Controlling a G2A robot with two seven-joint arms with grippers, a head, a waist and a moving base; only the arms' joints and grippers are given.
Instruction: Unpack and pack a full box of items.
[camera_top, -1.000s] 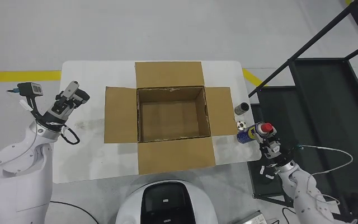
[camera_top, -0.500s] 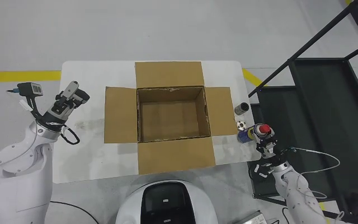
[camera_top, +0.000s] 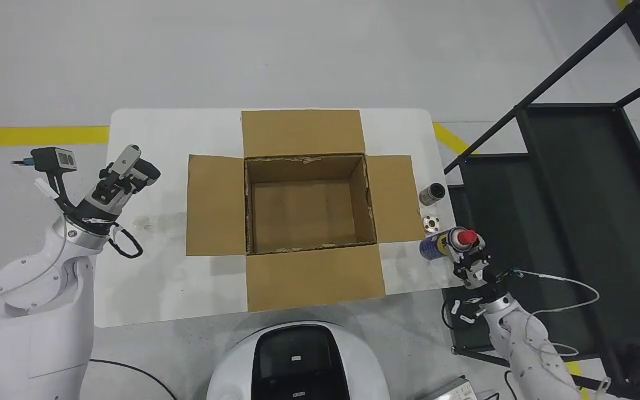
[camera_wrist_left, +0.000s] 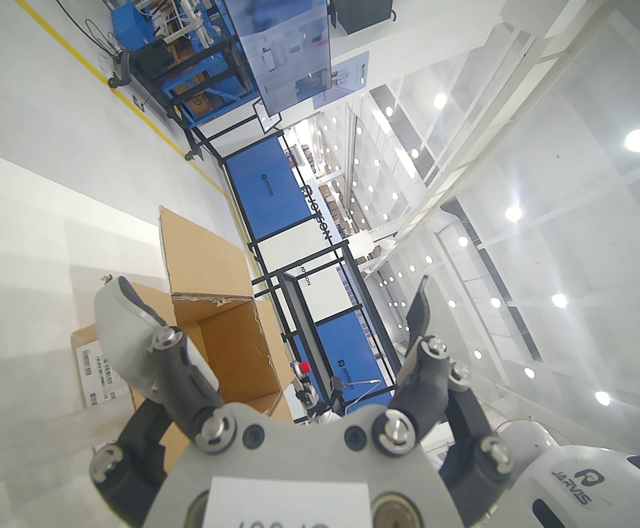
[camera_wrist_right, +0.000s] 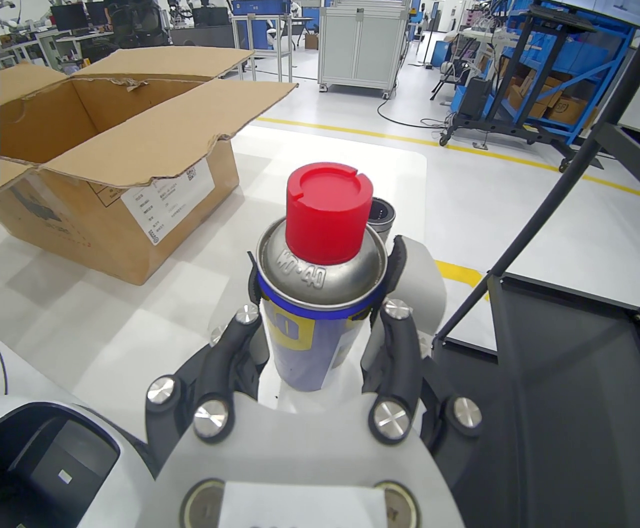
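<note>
The right gripper has its two fingers pressed against the sides of a blue and yellow metal spray can with a silver dome and a red plastic cap. The can is upright, and its base seems to rest on the white table at the near right corner. Just beyond the can sit a small silvery metal piece and then a short metal cylinder with a dark bore. Both are close beside the right flap of the brown cardboard box.

The box stands in the middle of the table with all four flaps folded out flat and its floor in plain sight. Across it, at the far left edge, the left gripper hangs with its fingers spread wide and nothing between them.

With the can outside the box and gripped, the step is probably either setting it down at the end of unpacking or picking it up to begin packing; I cannot tell which. Packing it would call for a straight lift clear of the two small metal parts. The can would then go over the right flap and wall and be lowered upright to the box floor.
</note>
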